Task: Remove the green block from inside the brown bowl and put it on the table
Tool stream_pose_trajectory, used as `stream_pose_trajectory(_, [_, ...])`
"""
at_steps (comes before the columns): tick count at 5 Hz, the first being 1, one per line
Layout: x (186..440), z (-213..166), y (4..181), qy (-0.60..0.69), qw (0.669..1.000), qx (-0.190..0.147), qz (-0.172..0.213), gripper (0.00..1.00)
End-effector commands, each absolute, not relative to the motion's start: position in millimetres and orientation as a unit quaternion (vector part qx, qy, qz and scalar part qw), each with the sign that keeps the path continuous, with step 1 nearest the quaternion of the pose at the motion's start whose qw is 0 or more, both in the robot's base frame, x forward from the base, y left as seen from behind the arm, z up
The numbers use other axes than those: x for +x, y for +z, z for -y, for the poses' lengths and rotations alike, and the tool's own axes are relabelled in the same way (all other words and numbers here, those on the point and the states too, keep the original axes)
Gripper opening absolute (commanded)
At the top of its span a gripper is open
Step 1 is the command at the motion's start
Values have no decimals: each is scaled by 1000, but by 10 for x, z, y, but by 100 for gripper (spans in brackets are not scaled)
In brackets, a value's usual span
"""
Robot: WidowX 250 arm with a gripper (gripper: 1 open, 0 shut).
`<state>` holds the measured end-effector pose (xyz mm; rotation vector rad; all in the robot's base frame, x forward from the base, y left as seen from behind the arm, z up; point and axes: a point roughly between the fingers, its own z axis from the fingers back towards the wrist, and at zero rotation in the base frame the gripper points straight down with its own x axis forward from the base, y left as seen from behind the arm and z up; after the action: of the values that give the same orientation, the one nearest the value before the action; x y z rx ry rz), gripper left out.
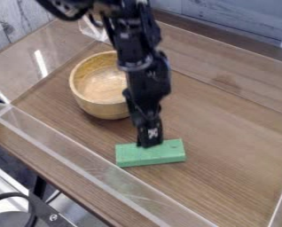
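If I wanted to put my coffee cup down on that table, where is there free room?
The widest bare patch of the table is to the right of the green block, reaching to the clear wall. The far strip behind the brown bowl is open too. It is crowded in the middle, where the end effector hangs open just above the block, close to the bowl.
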<state>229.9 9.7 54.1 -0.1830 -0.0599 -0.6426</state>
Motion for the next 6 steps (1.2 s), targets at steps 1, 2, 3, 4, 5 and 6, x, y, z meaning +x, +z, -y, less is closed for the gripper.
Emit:
stream_pose_trajectory(1, [2529,-204,913,-325,938,-95,78,100])
stream_pose_trajectory(2, [2528,-291,1086,-318,940,-72,96,100])
stream_pose_trajectory(3, [2488,-400,1274,-307,943,-50,118,100])
stream_pose_trajectory(4, [2549,-542,1454,-291,945,-39,143,100])
stream_pose_trajectory(5, [2598,-615,1498,-286,945,-38,155,100])
stream_pose_trajectory(6, [2590,-646,1508,-298,940,-21,168,0])
